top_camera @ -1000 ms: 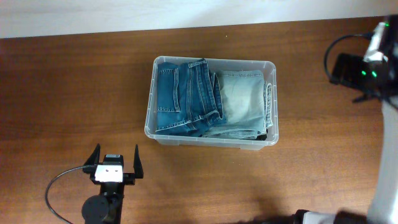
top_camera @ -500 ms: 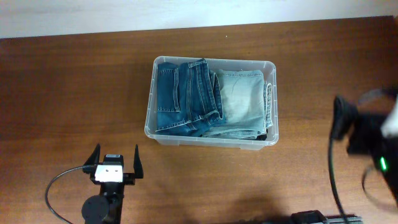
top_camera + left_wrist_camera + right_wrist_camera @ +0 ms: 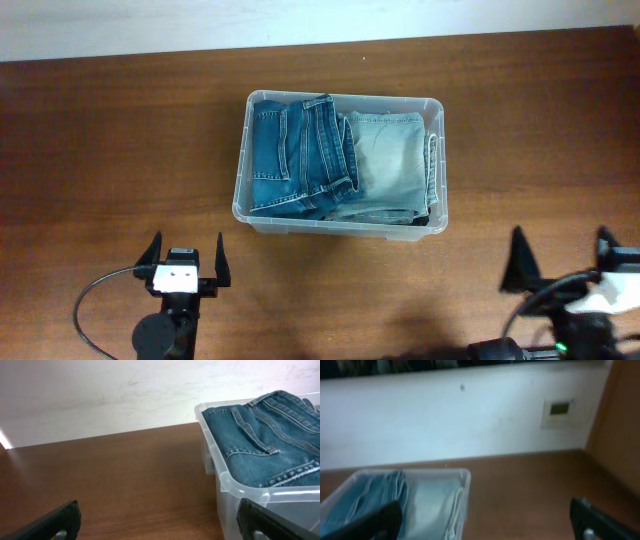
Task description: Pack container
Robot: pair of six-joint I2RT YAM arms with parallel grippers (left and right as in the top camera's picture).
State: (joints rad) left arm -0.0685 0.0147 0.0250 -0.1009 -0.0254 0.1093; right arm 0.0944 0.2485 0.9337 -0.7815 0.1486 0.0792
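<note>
The clear plastic container (image 3: 243, 170) stands mid-table, holding folded dark blue jeans (image 3: 295, 155) on its left and folded light blue jeans (image 3: 390, 165) on its right. My left gripper (image 3: 187, 258) is open and empty, at the front left, apart from the container. My right gripper (image 3: 560, 255) is open and empty at the front right. The left wrist view shows the container's near corner (image 3: 222, 482) with dark jeans (image 3: 260, 440) on its right. The blurred right wrist view shows the container (image 3: 465, 487) at lower left.
The brown wooden table (image 3: 120, 130) runs to a white wall (image 3: 300, 20) at the back. A black cable (image 3: 95, 310) loops beside the left arm. A small wall panel (image 3: 560, 410) shows in the right wrist view.
My right arm has swung from the table's far right edge down to the front right corner, fingers open. The left arm and the container have not moved.
</note>
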